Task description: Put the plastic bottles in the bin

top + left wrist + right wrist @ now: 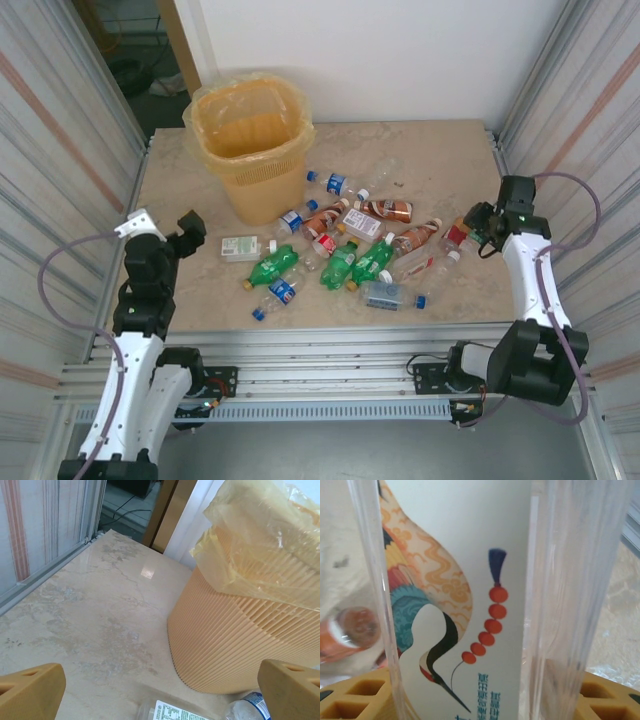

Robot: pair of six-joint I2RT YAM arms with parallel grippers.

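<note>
Your left tool (pixel 165 230) hangs released, jaws wide, to the left of the bin (pixel 262 190) and a little nearer the arms. Its wrist view looks between the pads (pixel 30 692) at the bin's ribbed wall and the liner (pixel 260 545) folded over the rim. The bin stands upright on the bench (pixel 440 150). The bottles (pixel 340 265) lie scattered on the bench to the right of the bin and in front of it. The nearest, a white-labelled one (pixel 240 248), lies just in front of the bin. Farthest right from the bin, your right tool (pixel 480 228) straddles a clear crane-label bottle (pixel 470 580), with a pad on either side. It is clenched on that bottle.
</note>
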